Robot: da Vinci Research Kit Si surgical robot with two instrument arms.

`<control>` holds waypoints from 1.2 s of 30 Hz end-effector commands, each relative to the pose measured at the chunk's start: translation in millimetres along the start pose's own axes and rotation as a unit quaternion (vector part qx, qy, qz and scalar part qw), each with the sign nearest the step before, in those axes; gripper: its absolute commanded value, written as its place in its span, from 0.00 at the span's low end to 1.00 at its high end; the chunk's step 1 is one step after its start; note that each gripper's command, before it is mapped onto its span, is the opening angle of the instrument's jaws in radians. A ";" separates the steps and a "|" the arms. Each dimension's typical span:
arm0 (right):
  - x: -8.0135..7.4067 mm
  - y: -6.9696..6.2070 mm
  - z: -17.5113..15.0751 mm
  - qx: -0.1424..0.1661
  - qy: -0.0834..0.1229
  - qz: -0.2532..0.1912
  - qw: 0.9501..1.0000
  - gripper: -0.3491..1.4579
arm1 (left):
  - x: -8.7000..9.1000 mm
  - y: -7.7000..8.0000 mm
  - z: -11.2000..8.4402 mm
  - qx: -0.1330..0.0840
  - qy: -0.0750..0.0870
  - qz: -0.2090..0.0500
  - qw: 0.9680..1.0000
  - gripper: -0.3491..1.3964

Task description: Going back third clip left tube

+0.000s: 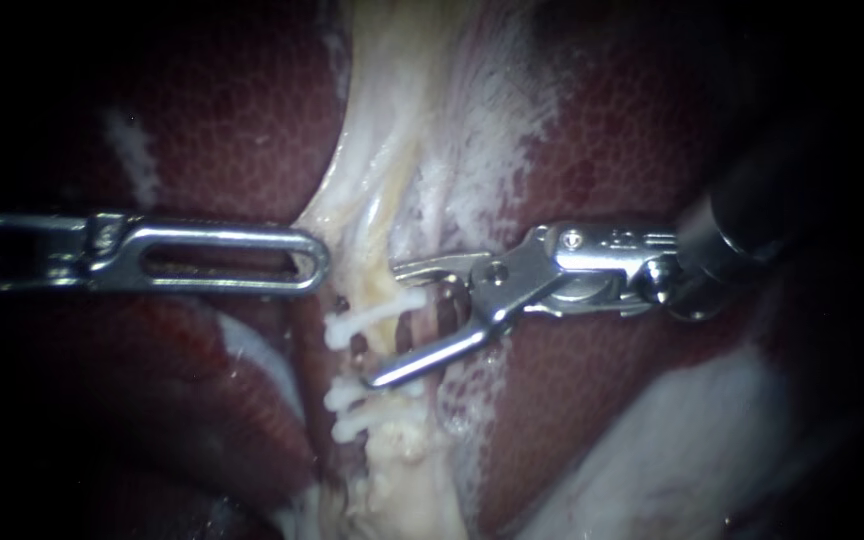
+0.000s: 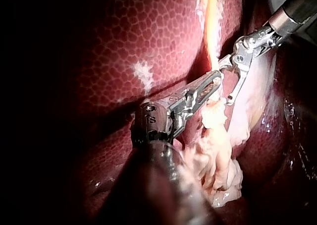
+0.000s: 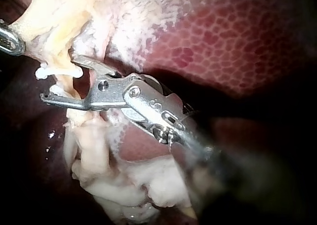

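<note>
A pale tube (image 1: 388, 288) runs down the strip of whitish tissue between the dark red liver lobes. Three white clips sit across it: one (image 1: 370, 318) high up, and two (image 1: 348, 394) (image 1: 352, 428) close together lower down. My right instrument (image 1: 384, 324) comes in from the right with its jaws open, straddling the tube around the upper clip (image 3: 59, 73); the lower jaw lies between that clip and the pair below. My left instrument (image 1: 314, 262) comes in level from the left, its slotted jaws shut on the edge of the pale tissue (image 2: 216, 106).
Mottled red liver (image 1: 612, 130) lies on both sides of the pale strip. A whitish fold (image 1: 692, 440) sits below the right instrument's shaft. Lumpy pale tissue (image 3: 99, 150) hangs beneath the clipped part of the tube.
</note>
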 end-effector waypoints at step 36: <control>2.5 -6.0 -12.8 -0.058 -0.009 -0.006 0.998 0.52 | 0.5 1.4 0.5 0.000 0.000 0.002 1.000 0.00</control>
